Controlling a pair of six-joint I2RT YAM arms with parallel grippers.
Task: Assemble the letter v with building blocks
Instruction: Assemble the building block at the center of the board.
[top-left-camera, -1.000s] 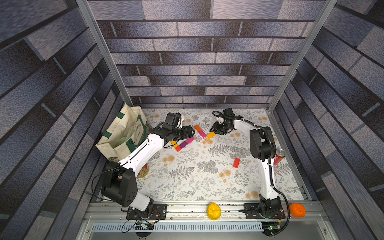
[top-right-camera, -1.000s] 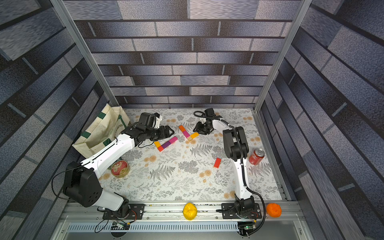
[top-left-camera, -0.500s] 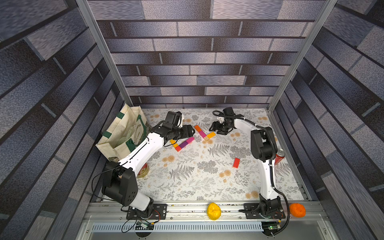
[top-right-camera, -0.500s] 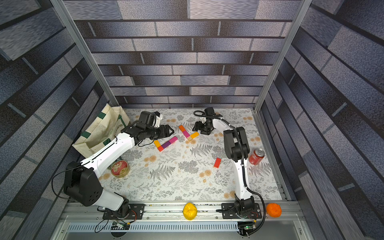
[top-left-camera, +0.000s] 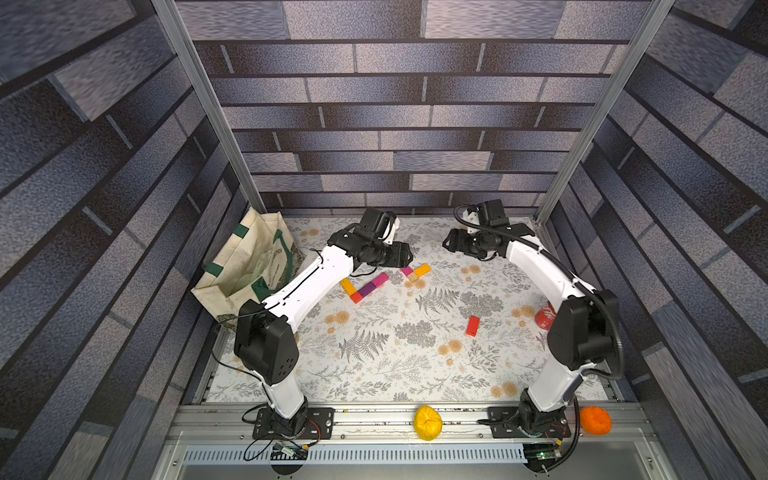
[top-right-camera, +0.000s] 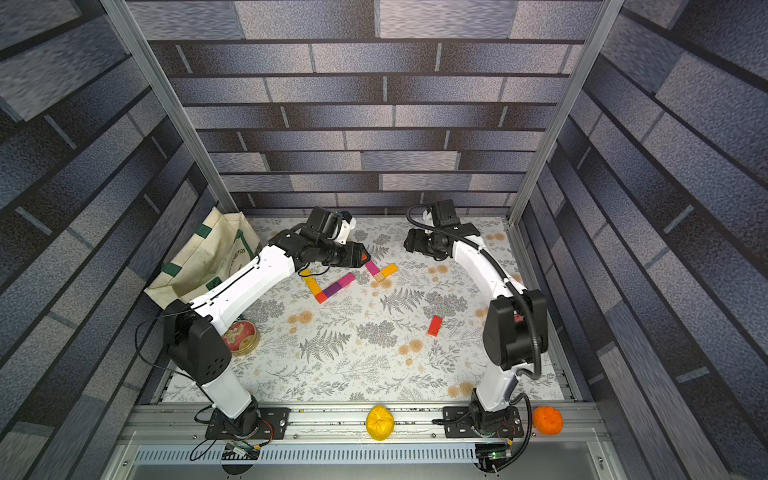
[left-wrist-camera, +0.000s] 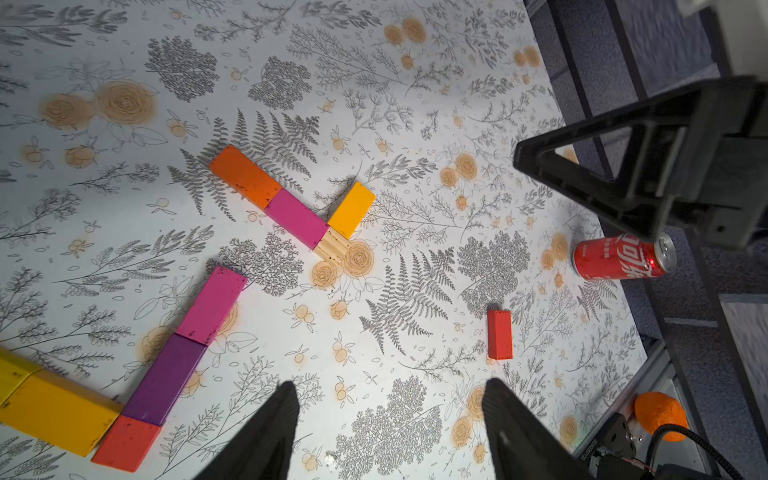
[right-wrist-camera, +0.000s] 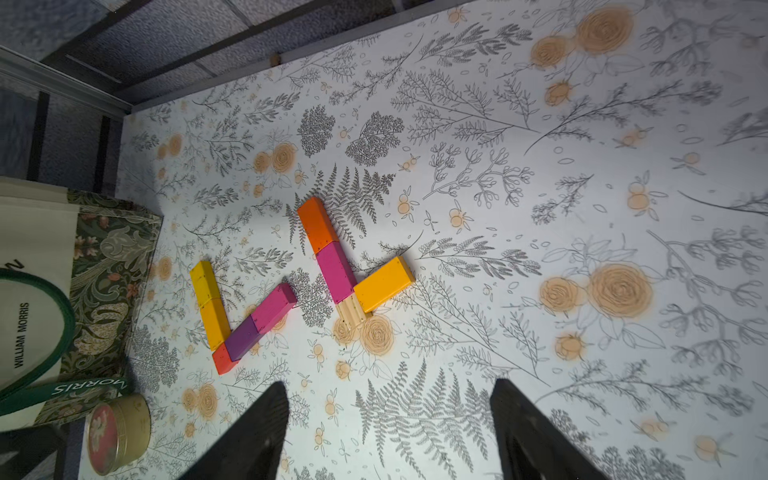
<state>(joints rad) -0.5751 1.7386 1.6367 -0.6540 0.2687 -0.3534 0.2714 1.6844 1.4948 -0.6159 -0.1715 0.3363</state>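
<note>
Presently noted left tool (left-wrist-camera: 390, 386) and right tool (right-wrist-camera: 390, 384) both spread wide, empty, above floral-print bench (top-left-camera: 374, 374). Found small V of flat painted blocks (right-wrist-camera: 245, 338) toward bench's far side: two yellow, red tip, purple, magenta. Logged just beside it orange block (right-wrist-camera: 318, 224), magenta block (right-wrist-camera: 336, 272), plain wood cube (right-wrist-camera: 351, 311) and amber block (right-wrist-camera: 384, 282), touching. Spotted lone red block (top-left-camera: 472, 325) well apart.

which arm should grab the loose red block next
Right, probably: the loose red rectangular block lies on its side of the floral-print table, and the right gripper is open and empty.
</note>
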